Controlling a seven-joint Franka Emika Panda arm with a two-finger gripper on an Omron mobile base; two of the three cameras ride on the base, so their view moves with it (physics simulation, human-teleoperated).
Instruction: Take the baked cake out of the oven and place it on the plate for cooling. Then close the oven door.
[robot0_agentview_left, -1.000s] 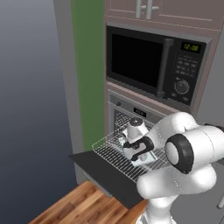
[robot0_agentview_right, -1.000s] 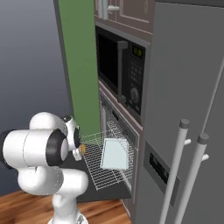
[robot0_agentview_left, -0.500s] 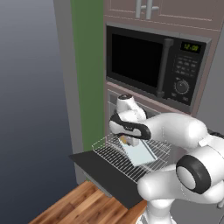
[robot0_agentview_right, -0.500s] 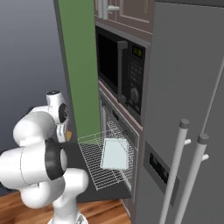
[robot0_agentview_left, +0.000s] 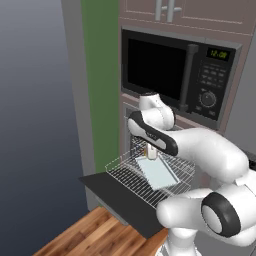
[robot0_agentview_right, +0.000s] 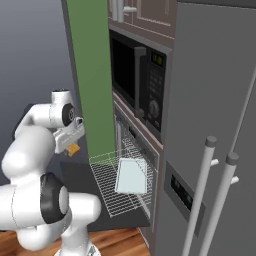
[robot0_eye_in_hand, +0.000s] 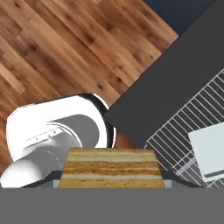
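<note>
Cake (robot0_eye_in_hand: 111, 168), a layered yellow-orange slab, clamped between the finger tips of the gripper (robot0_eye_in_hand: 111, 181), seen close in the hand view over wooden floor (robot0_eye_in_hand: 57, 48). Same cake (robot0_agentview_right: 73, 149) hanging under the gripper (robot0_agentview_right: 71, 142) in the right base view, out past the left edge of the lowered oven door (robot0_agentview_right: 75, 172). Oven door (robot0_agentview_left: 117, 197) lying flat and open, wire rack (robot0_agentview_left: 130, 175) pulled out above it. Pale square tray (robot0_agentview_left: 157, 172) resting on the middle of the rack. Black microwave (robot0_agentview_left: 175, 75) mounted above the oven (robot0_agentview_left: 131, 111).
</note>
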